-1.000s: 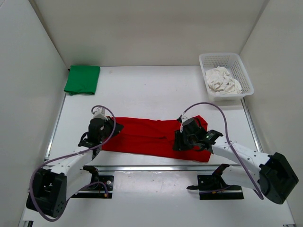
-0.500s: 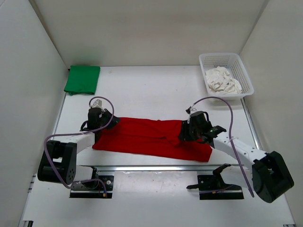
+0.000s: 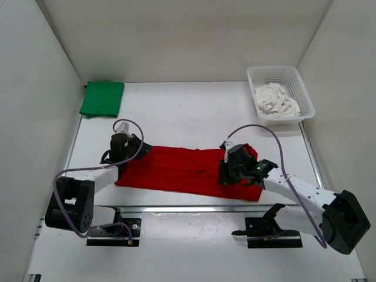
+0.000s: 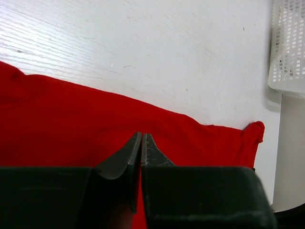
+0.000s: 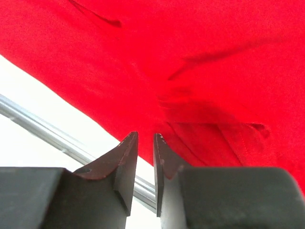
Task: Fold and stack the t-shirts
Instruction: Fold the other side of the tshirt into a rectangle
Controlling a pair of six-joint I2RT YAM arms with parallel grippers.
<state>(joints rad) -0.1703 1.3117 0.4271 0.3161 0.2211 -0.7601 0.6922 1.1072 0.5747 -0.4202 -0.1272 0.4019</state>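
Where white walls point(image 3: 176, 35) enclose it, white table point(image 3: 188, 111), red t-shirt point(image 3: 182, 170) spread across

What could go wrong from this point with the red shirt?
The right claw hangs with jaws slightly apart over the red t-shirt near its edge: it may catch only one layer. The cloth there is creased, so a fold could set crooked. The left claw grips little cloth, which might slip.

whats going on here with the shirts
Two arms work on the red t-shirt, spread as a long band. The left gripper is shut at its left end; the right gripper is over its right end, jaws slightly apart. The green t-shirt lies folded far left; the off-white t-shirt sits in the basket.
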